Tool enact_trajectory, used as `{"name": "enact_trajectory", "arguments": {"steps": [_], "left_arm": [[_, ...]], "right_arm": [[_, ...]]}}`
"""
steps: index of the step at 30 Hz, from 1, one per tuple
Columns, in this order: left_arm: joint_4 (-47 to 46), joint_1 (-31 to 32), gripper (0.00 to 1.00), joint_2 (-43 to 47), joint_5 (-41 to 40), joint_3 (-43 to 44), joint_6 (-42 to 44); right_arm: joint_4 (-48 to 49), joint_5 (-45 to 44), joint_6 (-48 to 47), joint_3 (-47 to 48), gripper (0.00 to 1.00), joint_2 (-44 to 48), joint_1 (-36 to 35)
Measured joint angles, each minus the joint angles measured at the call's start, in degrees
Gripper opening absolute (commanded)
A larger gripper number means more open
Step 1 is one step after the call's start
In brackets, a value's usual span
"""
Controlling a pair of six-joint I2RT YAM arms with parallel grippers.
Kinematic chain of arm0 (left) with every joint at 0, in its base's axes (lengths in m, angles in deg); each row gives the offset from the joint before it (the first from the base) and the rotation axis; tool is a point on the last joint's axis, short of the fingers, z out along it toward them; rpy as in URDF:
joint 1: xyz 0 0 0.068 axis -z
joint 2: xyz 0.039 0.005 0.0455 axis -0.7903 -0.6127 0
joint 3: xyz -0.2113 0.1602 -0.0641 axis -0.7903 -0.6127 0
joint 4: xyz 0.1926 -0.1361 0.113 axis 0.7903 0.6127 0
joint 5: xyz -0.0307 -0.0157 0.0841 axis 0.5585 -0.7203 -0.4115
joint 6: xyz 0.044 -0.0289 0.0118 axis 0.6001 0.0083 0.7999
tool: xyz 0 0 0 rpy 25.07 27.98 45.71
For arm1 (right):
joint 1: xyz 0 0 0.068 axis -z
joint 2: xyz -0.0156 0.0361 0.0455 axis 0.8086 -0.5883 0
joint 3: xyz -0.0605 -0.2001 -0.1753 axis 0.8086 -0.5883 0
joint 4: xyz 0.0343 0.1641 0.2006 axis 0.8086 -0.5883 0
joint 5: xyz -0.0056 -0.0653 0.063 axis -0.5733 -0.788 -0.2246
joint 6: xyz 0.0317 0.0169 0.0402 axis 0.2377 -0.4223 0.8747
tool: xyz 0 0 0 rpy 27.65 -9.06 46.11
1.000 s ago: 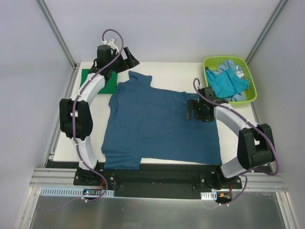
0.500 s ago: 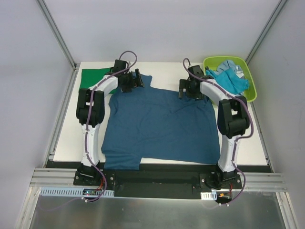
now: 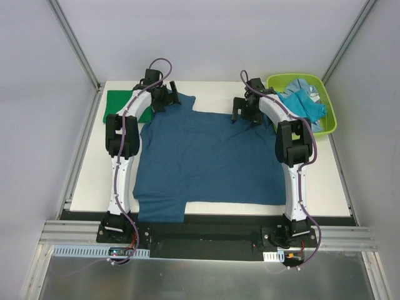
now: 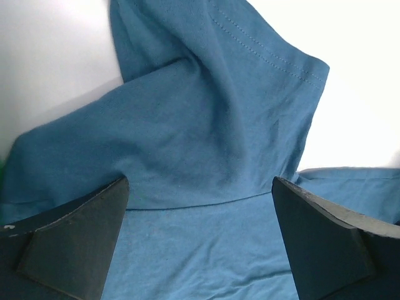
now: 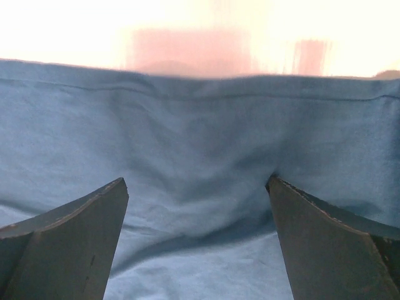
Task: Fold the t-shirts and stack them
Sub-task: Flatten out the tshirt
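- Dark teal-blue t-shirt lies spread flat across the middle of the white table, its near edge close to the arm bases.
- Right gripper is over the shirt's far hem, jaws spread wide and holding nothing (cloth lies flat between the fingers).
- Left gripper is over the far-left sleeve, jaws equally wide, nothing gripped.
- Green t-shirt lies at the far-left corner.
- Lime bin at the far right holds turquoise t-shirts.

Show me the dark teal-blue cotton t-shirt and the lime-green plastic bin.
dark teal-blue cotton t-shirt [image 3: 206, 156]: top external view, middle of its body.
lime-green plastic bin [image 3: 294, 76]: top external view, far rim.
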Motion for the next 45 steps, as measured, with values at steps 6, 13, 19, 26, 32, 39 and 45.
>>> {"name": "enact_trajectory", "arguments": {"steps": [6, 13, 19, 26, 32, 39, 45], "left_arm": [[2.03, -1.92, 0.99, -4.57, 0.09, 7.85, 0.07], [3.17, -1.92, 0.99, -11.15, 0.04, 19.12, 0.31], [1.20, -1.88, 0.99, -11.93, -0.35, 19.89, 0.31], [-1.09, -2.10, 0.99, -12.24, 0.57, 21.22, 0.87], [-2.01, -1.86, 0.99, -6.10, 3.21, 15.19, 2.08], [-3.10, 1.33, 0.99, 26.73, 4.24, -16.63, 2.84], [-5.11, 7.50, 0.99, 59.08, -2.80, -48.94, -0.72]], "right_arm": [[-0.28, 1.51, 0.09, 2.99, 0.96, -1.73, 1.05], [-0.55, 2.91, -0.20, 6.36, 0.96, -3.72, 2.34], [0.59, 3.41, -1.27, 12.33, 0.96, -7.41, 3.10], [1.44, 3.78, -1.88, 14.27, 0.96, -8.61, 3.37], [0.15, 3.74, -4.11, 13.09, 0.96, -5.66, 2.51], [2.69, 1.57, -5.33, -8.33, 0.96, 18.25, -3.85], [8.90, 0.13, -0.31, -37.64, 0.96, 45.62, -7.43]]}}
